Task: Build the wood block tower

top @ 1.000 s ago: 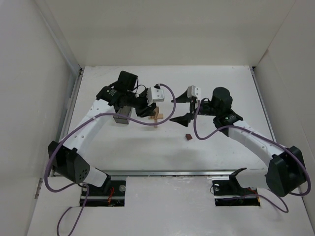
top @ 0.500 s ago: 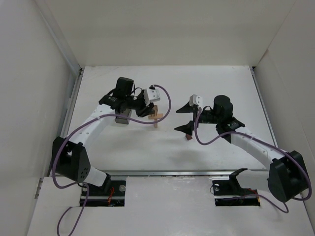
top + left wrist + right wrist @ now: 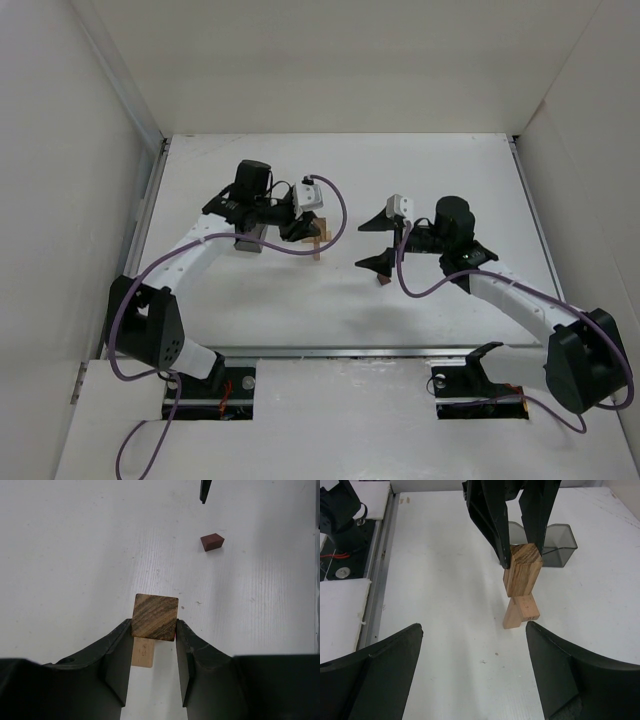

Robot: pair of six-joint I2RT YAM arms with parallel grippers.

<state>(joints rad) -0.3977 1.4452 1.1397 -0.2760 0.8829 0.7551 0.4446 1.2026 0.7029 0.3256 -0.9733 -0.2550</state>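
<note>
Wood block tower (image 3: 317, 240) — where is it sitting, Ben?

It is sitting near the middle of the table (image 3: 300, 320), Ana. The grey box (image 3: 247, 240) is at its 9 o'clock.

Why is the left gripper (image 3: 154, 626) hanging on to it?

Its jaws are squeezing the striped tan block (image 3: 155, 616) on both sides. I think it is lining that block up on the upright block (image 3: 520, 611) under it, so nothing is tipping. The two seem to be still apart, and the top one seems to be leaning a bit.

And the right gripper (image 3: 472, 630)?

Its jaws are gaping wide and holding nothing. In the top view it is hovering with the little red-brown block (image 3: 382, 279) at its 5 o'clock. That block is lying on the table at the tower's 4 o'clock, apart from it. I think the right gripper is getting ready to fetch it.
</note>
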